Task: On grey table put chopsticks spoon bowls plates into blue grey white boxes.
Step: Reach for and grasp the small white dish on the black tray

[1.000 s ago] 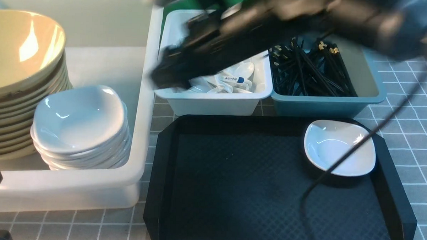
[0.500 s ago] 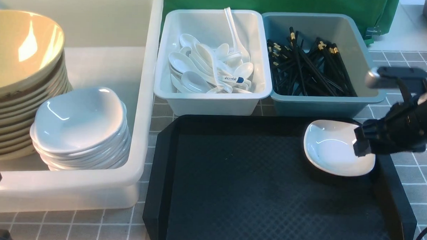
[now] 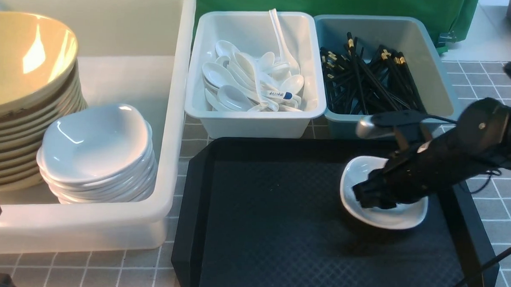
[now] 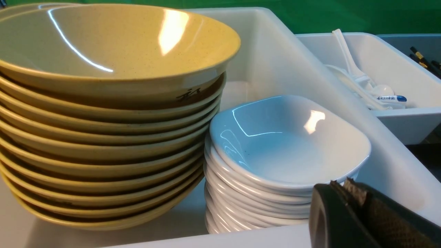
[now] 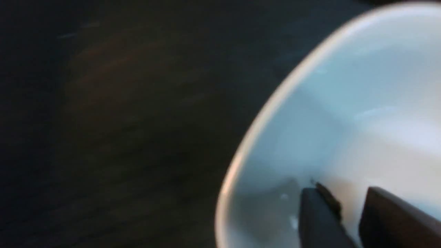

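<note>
A small white plate (image 3: pixel 391 217) sits tilted on the right of the black tray (image 3: pixel 278 229). My right gripper (image 3: pixel 365 196) reaches into it from the right and is still closing; the right wrist view shows the fingertips (image 5: pixel 341 193) close together over the plate's inside (image 5: pixel 344 113). Stacked yellow bowls (image 3: pixel 24 59) and stacked white plates (image 3: pixel 94 142) stand in the big white box (image 3: pixel 178 94). Spoons (image 3: pixel 249 81) fill the grey-white box (image 3: pixel 256 120), and chopsticks (image 3: pixel 368 86) fill the blue box (image 3: pixel 388 127). My left gripper (image 4: pixel 344 184) is shut and empty beside the plate stack (image 4: pixel 286 144).
The black tray lies on the grey table (image 3: pixel 495 84) just in front of the two small boxes. A cable (image 3: pixel 480 270) trails over the tray's right rim. Green cloth hangs behind the boxes.
The right arm swung from over the spoon box down to the tray's plate. Its jaws narrowed onto the plate. The plate has shifted left and nearer to me.
</note>
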